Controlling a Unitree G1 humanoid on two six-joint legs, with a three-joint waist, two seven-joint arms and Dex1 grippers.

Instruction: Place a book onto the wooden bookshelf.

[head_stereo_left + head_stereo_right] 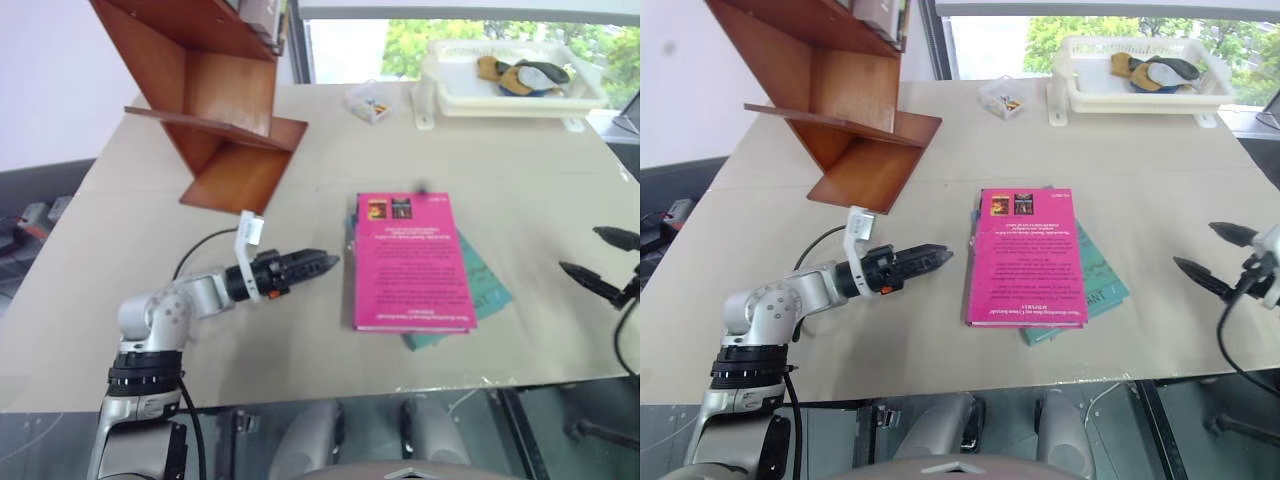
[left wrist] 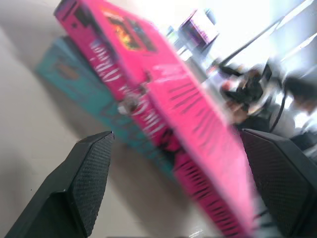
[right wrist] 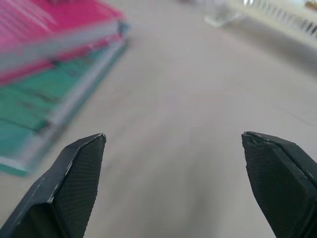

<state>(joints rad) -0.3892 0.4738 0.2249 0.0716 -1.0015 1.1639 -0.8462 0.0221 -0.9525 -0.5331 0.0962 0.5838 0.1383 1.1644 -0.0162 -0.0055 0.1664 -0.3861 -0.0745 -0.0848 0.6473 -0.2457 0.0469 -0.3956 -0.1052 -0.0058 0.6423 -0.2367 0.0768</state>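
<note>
The pink book lies flat in the middle of the table, on top of a thinner teal book. The reddish-brown wooden bookshelf of slanted boards stands at the far left. My left gripper lies level just above the table, pointing at the pink book's left edge from a short gap away. In its wrist view its fingers stand wide apart, with the pink book ahead and nothing between them. My right gripper hovers open and empty to the right of the two books.
A white plastic tray holding a few small items stands at the far right of the table. A small clear box sits near the far edge, between shelf and tray. The table's near edge runs well below both grippers.
</note>
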